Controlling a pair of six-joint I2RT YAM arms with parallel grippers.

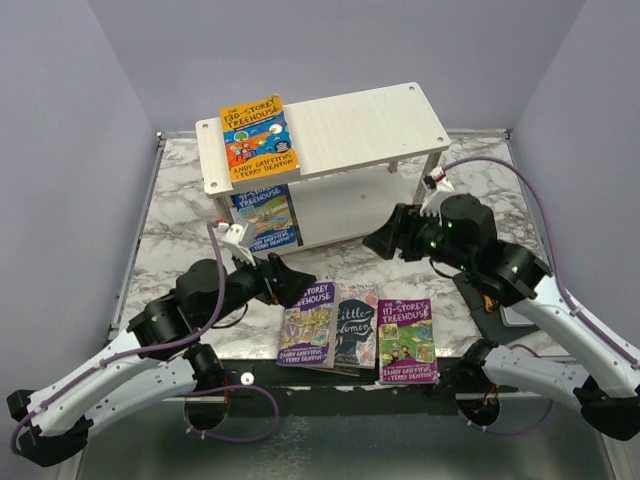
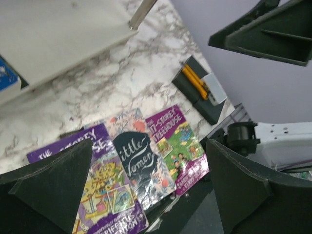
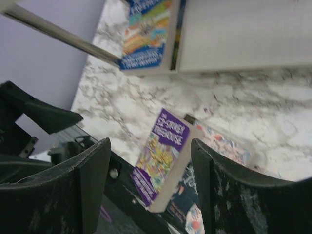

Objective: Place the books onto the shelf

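The pale wood shelf (image 1: 370, 120) stands at the back. An orange Treehouse book (image 1: 258, 137) lies on its top board, and a blue one (image 1: 263, 215) (image 3: 146, 29) lies on the lower tier. Three books sit in a row at the table's front edge: a purple Treehouse (image 1: 310, 325) (image 3: 163, 151) overlapping Little Women (image 1: 355, 325) (image 2: 139, 161), then a magenta Treehouse (image 1: 406, 340) (image 2: 180, 146). My left gripper (image 1: 300, 283) (image 2: 148, 190) hovers open just behind the purple book. My right gripper (image 1: 380, 240) (image 3: 151, 185) hangs open and empty in front of the shelf.
A black holder with yellow pencils (image 2: 200, 87) lies on the marble table (image 1: 180, 230) at the right, mostly under my right arm in the top view. Purple walls close in the sides and back.
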